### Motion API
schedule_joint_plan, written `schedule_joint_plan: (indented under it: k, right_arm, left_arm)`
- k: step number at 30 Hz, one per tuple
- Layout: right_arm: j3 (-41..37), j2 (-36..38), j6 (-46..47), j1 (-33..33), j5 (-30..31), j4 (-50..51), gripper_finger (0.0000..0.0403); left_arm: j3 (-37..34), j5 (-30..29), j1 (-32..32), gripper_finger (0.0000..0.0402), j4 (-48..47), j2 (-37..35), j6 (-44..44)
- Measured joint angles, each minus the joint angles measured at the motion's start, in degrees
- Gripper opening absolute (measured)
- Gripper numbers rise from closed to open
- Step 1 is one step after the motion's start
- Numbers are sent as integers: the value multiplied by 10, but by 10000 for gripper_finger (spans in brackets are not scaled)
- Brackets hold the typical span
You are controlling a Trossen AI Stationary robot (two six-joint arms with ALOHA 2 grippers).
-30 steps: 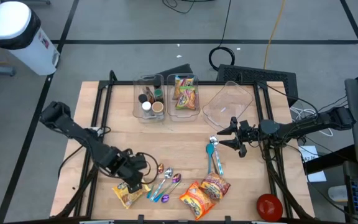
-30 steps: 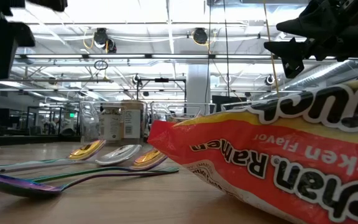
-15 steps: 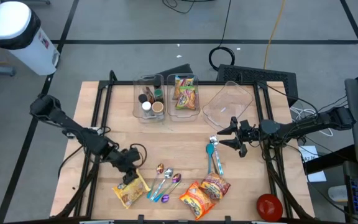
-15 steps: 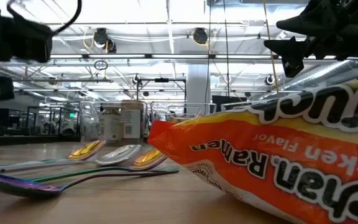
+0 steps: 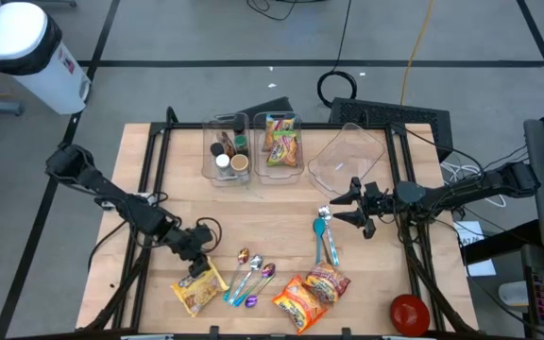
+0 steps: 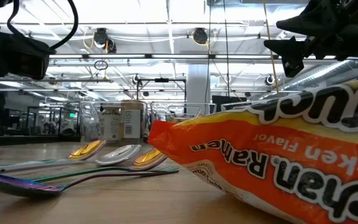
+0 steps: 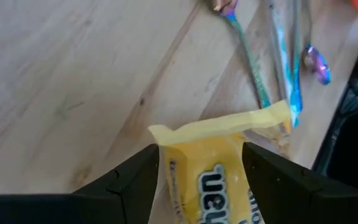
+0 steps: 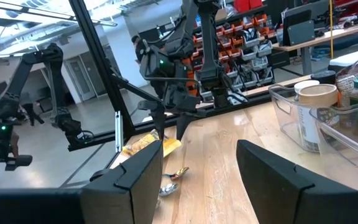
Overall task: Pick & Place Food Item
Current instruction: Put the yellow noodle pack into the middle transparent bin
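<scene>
The left gripper hangs over the yellow packet, which lies flat close to the table's front edge, toward its front-left corner. Its fingers stand parted on either side of the packet's upper end (the left wrist view shows bare wood past the packet's edge), and whether they press on it I cannot tell.

Just to the packet's right lie four spoons, and past them two ramen packets near the middle of the front edge. A red ball sits at the front-right corner.

The right gripper waits near the right edge, fingers apart and holding nothing, beside the teal utensils. Two clear bins and a clear bowl line the back edge, leaving open wood across the table's middle.
</scene>
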State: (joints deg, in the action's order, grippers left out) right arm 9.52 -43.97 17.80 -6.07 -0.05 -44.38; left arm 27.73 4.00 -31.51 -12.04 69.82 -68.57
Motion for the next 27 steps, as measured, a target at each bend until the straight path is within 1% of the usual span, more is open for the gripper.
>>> schedule_joint_plan:
  k: [3, 5, 12, 20, 21, 23, 27]
  right_arm:
    - [0, 0, 1, 0, 0, 0, 196]
    - [0, 0, 1, 0, 0, 0, 196]
    - [0, 0, 2, 0, 0, 0, 196]
    - [0, 0, 2, 0, 0, 0, 196]
    - [0, 0, 2, 0, 0, 0, 196]
    - [0, 0, 2, 0, 0, 0, 196]
    - [0, 0, 2, 0, 0, 0, 196]
  left_arm:
    - [0, -5, 0, 232, 2, 0, -4]
    - [0, -5, 0, 213, 2, 0, -5]
    - [0, -14, 0, 109, -2, 0, -11]
    - [0, -25, 0, 14, -2, 0, 24]
    - [0, -26, 2, 8, -1, 0, 27]
    - [0, -27, 4, 7, -1, -4, 29]
    - [6, -48, 5, 4, -2, -30, 52]
